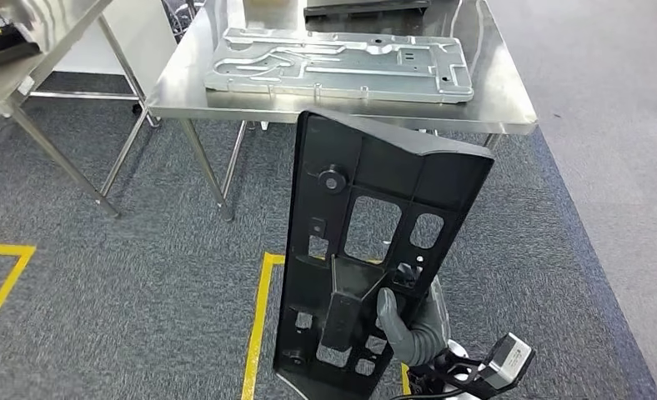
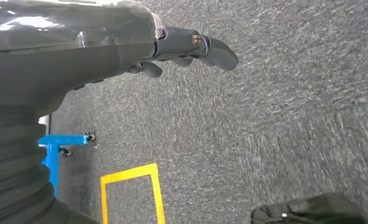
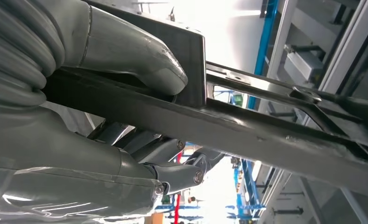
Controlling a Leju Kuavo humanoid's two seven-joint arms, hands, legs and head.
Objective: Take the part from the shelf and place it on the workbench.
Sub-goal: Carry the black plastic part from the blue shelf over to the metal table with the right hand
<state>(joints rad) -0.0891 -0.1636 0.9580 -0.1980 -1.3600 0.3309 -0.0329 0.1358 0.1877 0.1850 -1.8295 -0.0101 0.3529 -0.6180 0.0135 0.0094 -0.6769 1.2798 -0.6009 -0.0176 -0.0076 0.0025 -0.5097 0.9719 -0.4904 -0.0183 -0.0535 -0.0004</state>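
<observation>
A black panel part (image 1: 367, 250) with several cut-outs stands upright in front of me, held low down by my right hand (image 1: 408, 329), whose thumb lies across its face. In the right wrist view the thumb (image 3: 140, 60) and the fingers (image 3: 182, 175) clamp the black part (image 3: 247, 126) from both sides. Beyond it is a steel workbench (image 1: 509, 104) carrying a flat silver metal plate (image 1: 342, 65). My left hand (image 2: 126, 42) hangs over the grey carpet, fingers loosely extended and holding nothing.
A second steel table (image 1: 25, 75) with a black device stands at the far left. Yellow floor tape (image 1: 258, 325) marks the grey carpet. A blue wheeled frame (image 2: 60, 142) shows by the left arm. Pale smooth floor runs along the right side.
</observation>
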